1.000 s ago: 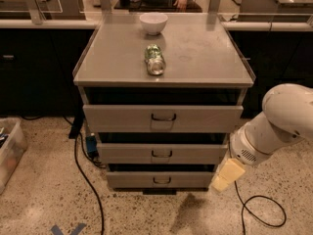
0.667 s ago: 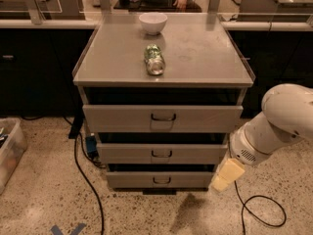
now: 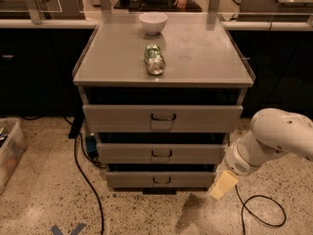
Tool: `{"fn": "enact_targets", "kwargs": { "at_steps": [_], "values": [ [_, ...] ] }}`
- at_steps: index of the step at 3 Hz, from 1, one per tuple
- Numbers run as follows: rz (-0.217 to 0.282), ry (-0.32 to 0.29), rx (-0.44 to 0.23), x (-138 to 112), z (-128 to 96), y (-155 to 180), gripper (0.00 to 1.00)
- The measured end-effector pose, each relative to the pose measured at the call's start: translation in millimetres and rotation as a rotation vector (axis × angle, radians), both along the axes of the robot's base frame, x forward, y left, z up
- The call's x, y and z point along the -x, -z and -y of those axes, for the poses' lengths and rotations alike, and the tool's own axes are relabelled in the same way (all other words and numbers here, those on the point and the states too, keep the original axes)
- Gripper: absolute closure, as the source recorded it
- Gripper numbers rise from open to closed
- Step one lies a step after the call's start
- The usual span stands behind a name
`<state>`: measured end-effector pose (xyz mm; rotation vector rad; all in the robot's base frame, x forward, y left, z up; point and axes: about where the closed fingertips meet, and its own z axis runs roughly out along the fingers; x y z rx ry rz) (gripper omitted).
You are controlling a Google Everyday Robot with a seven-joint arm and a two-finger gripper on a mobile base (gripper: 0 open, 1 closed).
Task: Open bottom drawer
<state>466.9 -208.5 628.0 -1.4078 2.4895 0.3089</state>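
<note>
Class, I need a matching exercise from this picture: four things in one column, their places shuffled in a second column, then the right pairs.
1 white bowl
2 green can
3 bottom drawer
4 gripper

A lying on its side, middle of the cabinet top
B low, right of the cabinet
C back of the cabinet top
D lowest of three fronts

Pairs: 1-C, 2-A, 3-D, 4-B

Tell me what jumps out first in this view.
The three-drawer grey cabinet fills the centre, with a green can lying on its top and a white bowl behind it. At lower right, the white arm holds the gripper just right of the bottom drawer.
</note>
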Motion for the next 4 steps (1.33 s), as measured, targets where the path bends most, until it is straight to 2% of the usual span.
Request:
{"fn": "enact_targets", "kwargs": {
  "at_steps": [1,2,3,4],
  "values": [
    [0.000,0.000,0.000,0.0,0.0,0.0,0.00],
    [0.024,-0.012,0.008,-0.5,-1.5,-1.2,0.00],
    [0.051,-0.016,-0.065,-4.2,-8.0,26.6,0.00],
    [0.050,-0.037,-0.214,-17.3,-28.3,82.5,0.00]
  ]
}}
